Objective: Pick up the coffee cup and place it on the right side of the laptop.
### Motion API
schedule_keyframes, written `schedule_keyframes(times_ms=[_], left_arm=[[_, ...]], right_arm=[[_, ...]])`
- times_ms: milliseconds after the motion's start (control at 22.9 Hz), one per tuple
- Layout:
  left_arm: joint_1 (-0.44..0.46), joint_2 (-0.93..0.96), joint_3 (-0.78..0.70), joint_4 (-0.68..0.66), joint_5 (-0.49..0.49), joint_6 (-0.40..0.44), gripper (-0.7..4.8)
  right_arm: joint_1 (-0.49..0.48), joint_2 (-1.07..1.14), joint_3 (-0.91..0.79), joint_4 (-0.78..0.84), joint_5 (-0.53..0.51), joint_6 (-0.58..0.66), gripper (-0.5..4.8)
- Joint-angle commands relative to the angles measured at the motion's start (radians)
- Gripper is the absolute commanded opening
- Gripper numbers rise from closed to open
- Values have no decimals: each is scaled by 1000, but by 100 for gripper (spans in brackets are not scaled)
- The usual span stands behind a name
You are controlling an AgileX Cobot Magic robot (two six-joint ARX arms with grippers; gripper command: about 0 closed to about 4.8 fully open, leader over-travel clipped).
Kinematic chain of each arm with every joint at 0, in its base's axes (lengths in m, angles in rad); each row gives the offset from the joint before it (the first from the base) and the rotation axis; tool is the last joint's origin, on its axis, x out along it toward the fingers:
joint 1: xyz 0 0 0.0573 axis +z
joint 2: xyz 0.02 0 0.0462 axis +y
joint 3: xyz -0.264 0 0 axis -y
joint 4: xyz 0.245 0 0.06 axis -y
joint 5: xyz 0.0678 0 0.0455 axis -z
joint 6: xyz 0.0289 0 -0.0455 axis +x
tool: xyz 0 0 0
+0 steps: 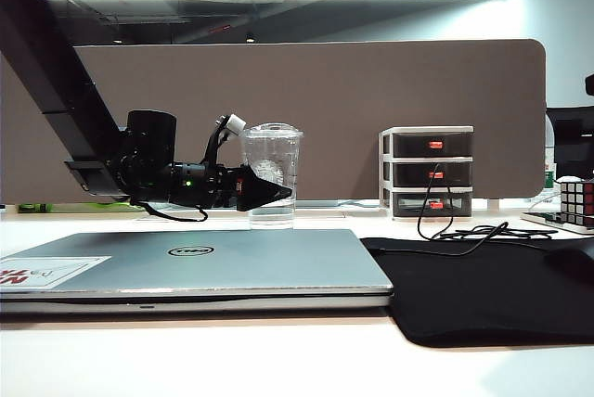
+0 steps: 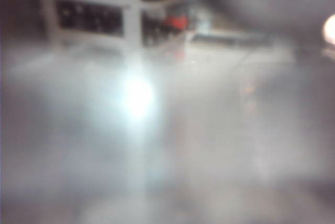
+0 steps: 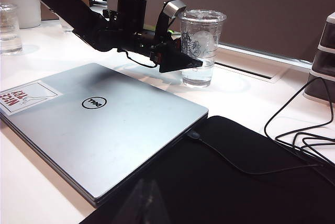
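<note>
Laptop (image 1: pixel 195 262) low in frame, cup (image 1: pixel 272 174) behind it at centre, not yet lifted.
Left pincer (image 1: pixel 278 195) spread around the cup; right pincer unseen; carrying it right remains.

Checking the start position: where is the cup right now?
In the exterior view the cup stands upright behind the closed laptop, left of the drawers, with the open left pincer at its side.
</note>
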Motion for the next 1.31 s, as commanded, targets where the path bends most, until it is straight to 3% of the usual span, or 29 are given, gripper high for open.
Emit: schedule_keyframes(times_ms=[44, 654, 741, 916, 1308], left_arm=[[-3, -2, 3, 51, -5, 7, 479], [-3, -2, 3, 134, -26, -8, 479], [-3, -2, 3, 134, -25, -8, 383], [-3, -2, 3, 134, -21, -8, 293], [-3, -13, 3, 188, 54, -51, 276]], right_arm=[[0, -2, -5, 10, -2, -3, -1], [0, -2, -5, 9, -2, -3, -1], [0, -2, -5, 9, -2, -3, -1], [0, -2, -5, 1, -2, -3, -1], [0, -2, -5, -30, -2, -4, -1]])
